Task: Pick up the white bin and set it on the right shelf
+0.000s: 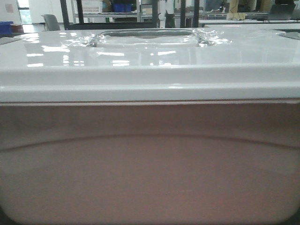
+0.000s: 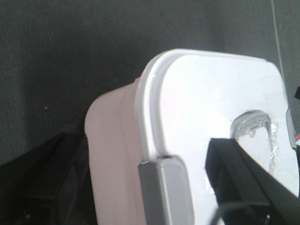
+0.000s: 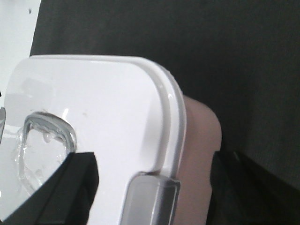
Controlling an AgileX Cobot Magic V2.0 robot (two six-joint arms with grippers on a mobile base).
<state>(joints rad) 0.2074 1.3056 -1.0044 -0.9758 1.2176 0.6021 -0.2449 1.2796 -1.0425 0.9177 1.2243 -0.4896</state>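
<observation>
A laboratory with blue bins [image 1: 123,7] lies at 12 o'clock, behind the white bin [image 1: 150,159], which fills the front view. One black finger of the left gripper [image 2: 243,185] and one of the right gripper [image 3: 61,187] reach over its glossy lid [image 3: 93,103]; how wide either stands, I cannot tell. If they hold only the lid, it may unclip and the bin drop.

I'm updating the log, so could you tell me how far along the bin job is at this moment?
Looks done: the approach. The left hand and right hand sit over the lid of the white bin, near its grey latches. In hand: the grip; I cannot tell if either hand is closed. Left: carrying it to the shelf; racks show only far behind.
</observation>
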